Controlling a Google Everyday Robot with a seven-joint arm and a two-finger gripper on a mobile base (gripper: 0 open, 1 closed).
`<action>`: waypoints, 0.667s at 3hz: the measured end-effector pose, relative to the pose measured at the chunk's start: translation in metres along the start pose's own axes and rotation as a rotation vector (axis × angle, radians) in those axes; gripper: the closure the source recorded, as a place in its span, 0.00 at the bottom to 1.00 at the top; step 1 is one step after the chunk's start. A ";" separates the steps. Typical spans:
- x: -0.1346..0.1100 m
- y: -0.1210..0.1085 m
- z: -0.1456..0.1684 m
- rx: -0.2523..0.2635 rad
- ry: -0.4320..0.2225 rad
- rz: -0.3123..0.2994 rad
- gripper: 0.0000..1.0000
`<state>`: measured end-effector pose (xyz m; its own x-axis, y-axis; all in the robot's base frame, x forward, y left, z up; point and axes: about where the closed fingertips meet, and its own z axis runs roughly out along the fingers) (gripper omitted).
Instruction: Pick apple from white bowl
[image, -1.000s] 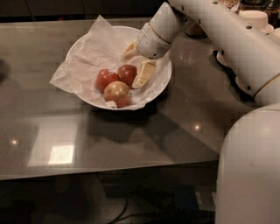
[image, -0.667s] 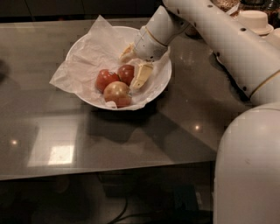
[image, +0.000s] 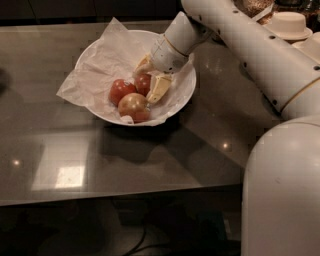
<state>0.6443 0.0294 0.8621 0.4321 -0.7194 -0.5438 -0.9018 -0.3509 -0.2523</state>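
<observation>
The white bowl (image: 182, 97), lined with crumpled white paper, stands on the dark table at the back centre. Three apples lie in it: a deep-red apple (image: 143, 83) at the rear, another red one (image: 120, 90) to its left, and a paler yellow-orange one (image: 134, 105) in front. My gripper (image: 151, 76) reaches down into the bowl from the right. Its cream fingers (image: 159, 88) stand open on either side of the rear red apple. I cannot tell whether they touch it.
The paper sheet (image: 75, 90) hangs over the bowl's left rim. Stacked beige bowls (image: 287, 22) stand at the back right. My white arm (image: 250, 45) crosses the right side and my body (image: 282, 190) fills the lower right. The table's front edge (image: 100, 197) runs below.
The gripper has moved slightly left and down, closer around the rear red apple. The apples and bowl have not moved.
</observation>
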 end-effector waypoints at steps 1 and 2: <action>0.000 0.000 0.004 -0.007 -0.011 0.002 0.41; 0.000 0.000 0.004 -0.007 -0.011 0.002 0.60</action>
<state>0.6443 0.0318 0.8588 0.4297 -0.7137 -0.5531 -0.9027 -0.3531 -0.2456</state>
